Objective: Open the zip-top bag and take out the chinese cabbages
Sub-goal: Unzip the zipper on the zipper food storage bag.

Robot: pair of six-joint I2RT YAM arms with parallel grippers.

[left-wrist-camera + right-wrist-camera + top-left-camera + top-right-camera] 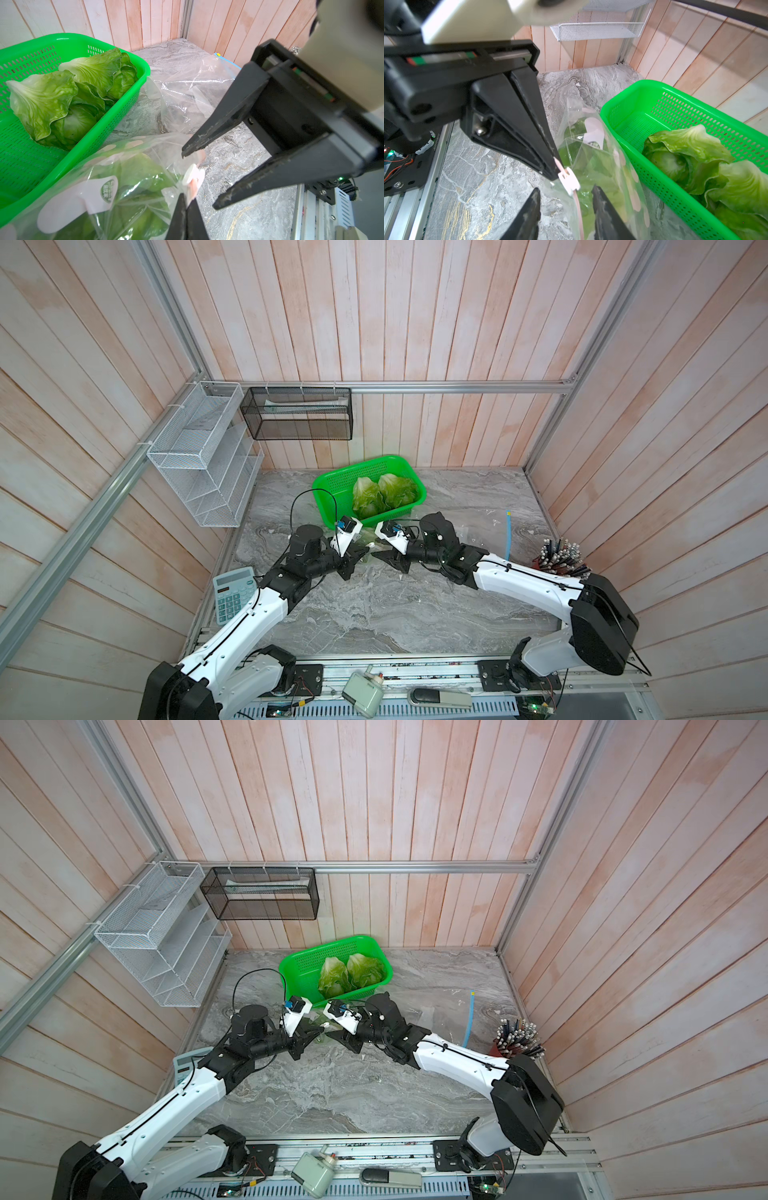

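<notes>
Noted left hand (186,200) pinched shut on pink zip strip of zip-top bag (116,187), lower centre of frame. Found right hand (198,179) jaws apart around white slider (191,174). Saw one chinese cabbage (143,172) inside bag. Logged two chinese cabbages (398,489) in green basket (361,461), upper centre of worktop (374,614).

- Bagged chinese cabbage (143,174) — just a green smear behind the zip-top bag's (124,209) crinkled film, its outline lost.
- Left hand (184,197) — only the tips show, the rest is cut off at the frame edge.
- In both top views, the bag is nearly buried under the two wrists.
- Green logo (108,191) — its print is too small to read.
</notes>
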